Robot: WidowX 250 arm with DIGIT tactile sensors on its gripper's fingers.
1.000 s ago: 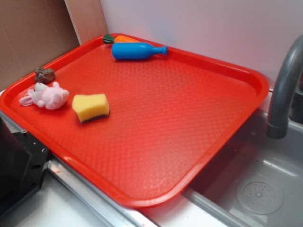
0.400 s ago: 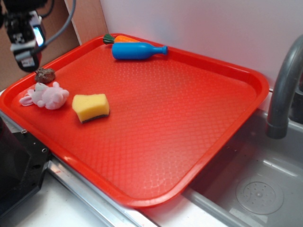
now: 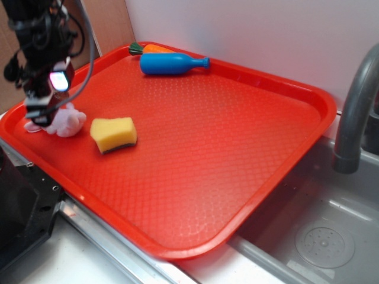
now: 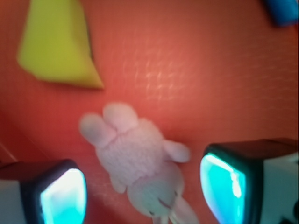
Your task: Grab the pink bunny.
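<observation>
The pink bunny [image 3: 66, 122] lies on the red tray [image 3: 207, 136] near its left edge, partly hidden by my gripper [image 3: 42, 110], which hangs just over it. In the wrist view the bunny [image 4: 140, 161] lies on the tray between my two fingers, with a gap on each side. The gripper [image 4: 142, 196] is open and empty, and the jaws straddle the bunny without touching it.
A yellow sponge [image 3: 113, 134] lies just right of the bunny and shows at the wrist view's top left [image 4: 56, 44]. A blue bottle [image 3: 172, 63] and an orange carrot [image 3: 153, 48] lie at the tray's back edge. A sink with a grey faucet [image 3: 355, 112] stands on the right.
My gripper has come in from the upper left and moved down over the bunny. It now hides the small brown lump. The bunny has not moved.
</observation>
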